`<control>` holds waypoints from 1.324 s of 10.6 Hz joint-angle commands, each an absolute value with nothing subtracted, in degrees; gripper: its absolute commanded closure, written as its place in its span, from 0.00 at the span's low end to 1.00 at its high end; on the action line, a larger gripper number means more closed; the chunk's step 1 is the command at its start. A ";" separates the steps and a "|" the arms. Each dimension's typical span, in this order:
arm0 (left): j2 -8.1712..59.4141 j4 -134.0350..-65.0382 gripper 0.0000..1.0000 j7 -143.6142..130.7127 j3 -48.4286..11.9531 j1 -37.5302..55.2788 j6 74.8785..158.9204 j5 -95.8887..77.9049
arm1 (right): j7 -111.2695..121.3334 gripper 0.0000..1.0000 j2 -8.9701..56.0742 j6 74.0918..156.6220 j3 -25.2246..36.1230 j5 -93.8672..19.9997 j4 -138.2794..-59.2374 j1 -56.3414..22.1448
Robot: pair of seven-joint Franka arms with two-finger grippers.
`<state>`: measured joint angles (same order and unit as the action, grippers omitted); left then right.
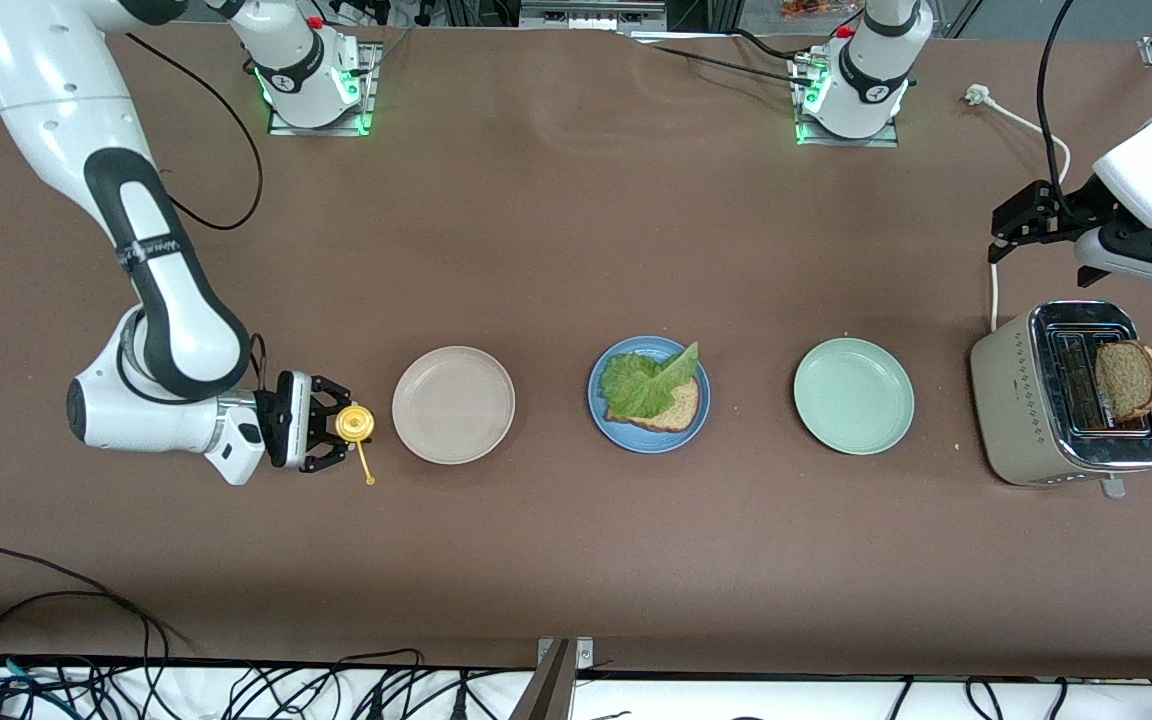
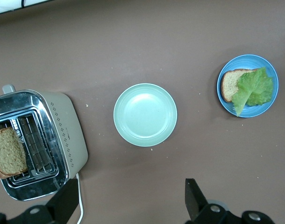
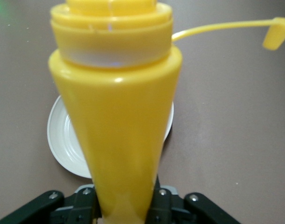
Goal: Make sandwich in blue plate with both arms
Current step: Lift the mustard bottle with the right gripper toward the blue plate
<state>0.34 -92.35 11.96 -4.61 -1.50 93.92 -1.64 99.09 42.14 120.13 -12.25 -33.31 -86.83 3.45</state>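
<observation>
The blue plate (image 1: 626, 436) sits mid-table with one brown bread slice (image 1: 682, 408) and a green lettuce leaf (image 1: 648, 385) on it. It also shows in the left wrist view (image 2: 247, 58). A second bread slice (image 1: 1128, 380) stands in the toaster (image 1: 1021, 400) at the left arm's end. My left gripper (image 1: 998, 235) is open and empty, up in the air beside the toaster. My right gripper (image 1: 341, 428) is shut on a yellow squeeze bottle (image 1: 354, 423), held upright next to the beige plate (image 1: 453, 404).
A pale green plate (image 1: 853, 395) lies between the blue plate and the toaster. The toaster's white cord (image 1: 994, 290) runs toward the left arm's base. Cables hang along the table's front edge.
</observation>
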 commanded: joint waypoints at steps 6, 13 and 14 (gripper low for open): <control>0.88 -90.62 0.00 12.66 -4.57 -1.58 92.72 -1.85 | 67.63 1.00 32.70 115.06 9.02 -18.74 -88.07 -24.39; 0.88 -90.79 0.00 12.74 -4.57 -1.67 92.64 -1.85 | 45.56 1.00 34.44 102.24 22.41 -5.47 -79.65 -49.11; 0.88 -90.70 0.00 12.66 -4.57 -1.67 92.72 -1.93 | 43.09 1.00 35.76 99.95 22.41 -3.01 -77.28 -51.39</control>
